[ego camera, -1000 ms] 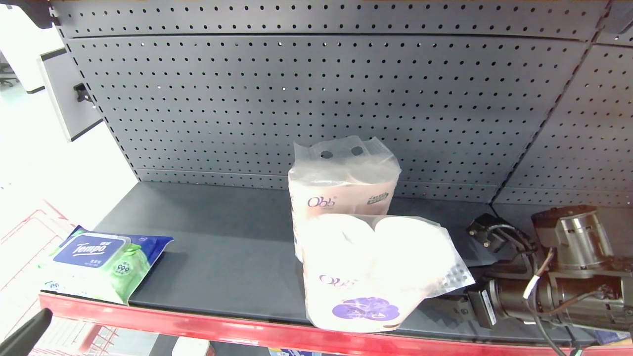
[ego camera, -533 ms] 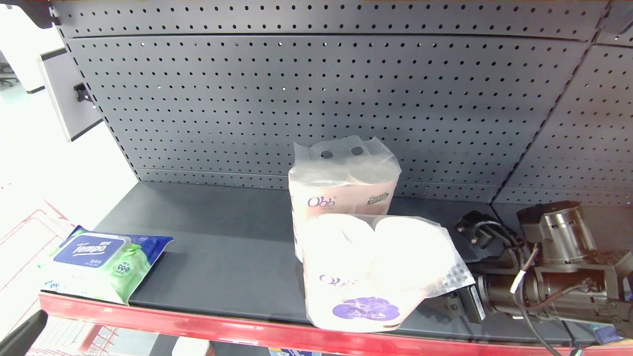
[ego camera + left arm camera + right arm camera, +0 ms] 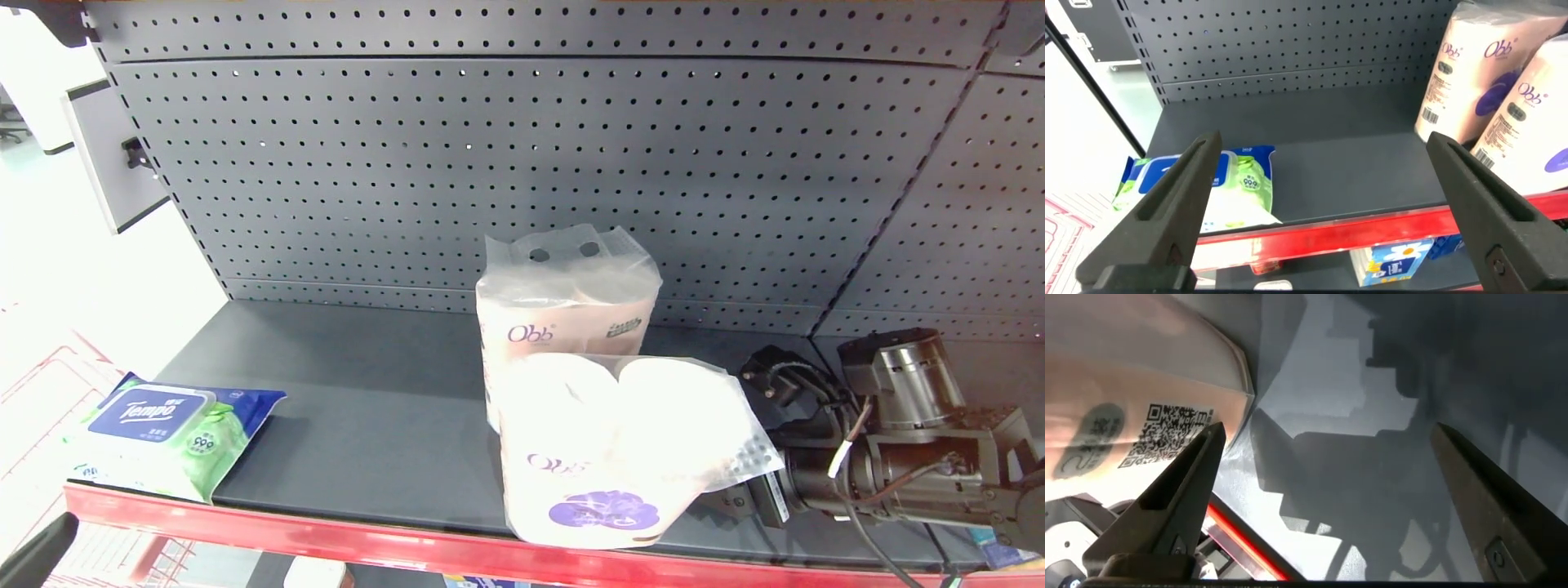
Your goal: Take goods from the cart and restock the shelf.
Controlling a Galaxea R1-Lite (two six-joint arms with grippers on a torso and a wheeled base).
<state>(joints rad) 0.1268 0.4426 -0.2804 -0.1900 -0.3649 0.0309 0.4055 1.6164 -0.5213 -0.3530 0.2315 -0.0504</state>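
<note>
Two wrapped toilet-paper packs stand on the dark shelf (image 3: pixel 367 408): a peach one (image 3: pixel 567 302) at the back and a white-and-purple one (image 3: pixel 612 449) at the front edge. A blue-green wipes pack (image 3: pixel 167 433) lies flat at the shelf's left front corner. My right arm (image 3: pixel 890 474) rests low on the shelf just right of the front pack. In the right wrist view, my right gripper (image 3: pixel 1324 433) is open, with the pack's barcoded side (image 3: pixel 1135 384) beside one finger. My left gripper (image 3: pixel 1323 143) is open with nothing in it, in front of the shelf's red lip (image 3: pixel 1372 233).
A grey pegboard (image 3: pixel 522 163) backs the shelf. Between the wipes and the packs is bare shelf. A red wire cart (image 3: pixel 41 392) stands low at the left. A blue-white box (image 3: pixel 1396 261) sits under the shelf edge.
My right arm has slid left along the shelf, closer to the front toilet-paper pack. The packs, the wipes and the left gripper have stayed put.
</note>
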